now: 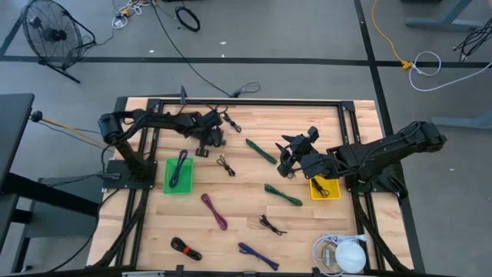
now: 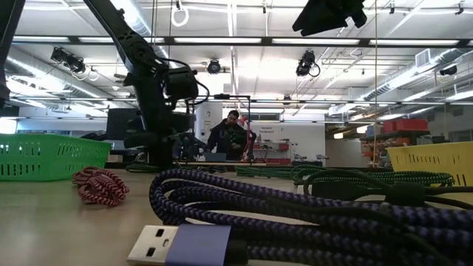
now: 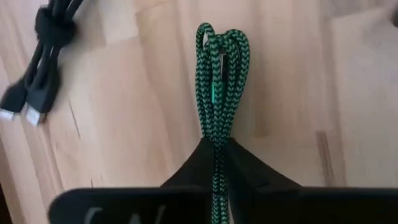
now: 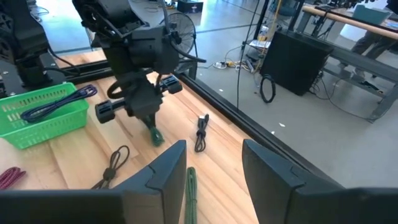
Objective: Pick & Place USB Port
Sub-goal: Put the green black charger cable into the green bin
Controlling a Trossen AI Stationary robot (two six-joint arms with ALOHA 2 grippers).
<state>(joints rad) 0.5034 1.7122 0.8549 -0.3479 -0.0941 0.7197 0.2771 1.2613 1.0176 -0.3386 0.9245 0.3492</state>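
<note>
The left gripper [image 3: 217,163] is pinching a green braided cable [image 3: 221,74], its two dark fingers closed tight on the bundle's middle. In the left wrist view the coiled cable is running straight out from between the fingers, so its long axis is lying in line with the gripper's reach and the folded loop is pointing away from it. The cable appears to be resting on the wooden table [image 1: 238,223] and not yet lifted, though that is hard to confirm. Beside it a black cable [image 3: 37,68] is lying with its plugs showing, apart from the green one.

In the high view this gripper [image 1: 206,138] is working near the table's far edge, left of centre. The green basket [image 1: 167,185], already holding one purple cable [image 1: 180,165], is sitting just toward the near-left of it, so the carry looks short and the left arm is clearly the nearer one to it.

The right gripper [image 4: 211,168] is hovering around the middle of the table with its fingers spread and nothing between them, next to the yellow basket [image 1: 321,190] on the right side. Other green cables [image 1: 261,151] are lying between the two arms.
</note>
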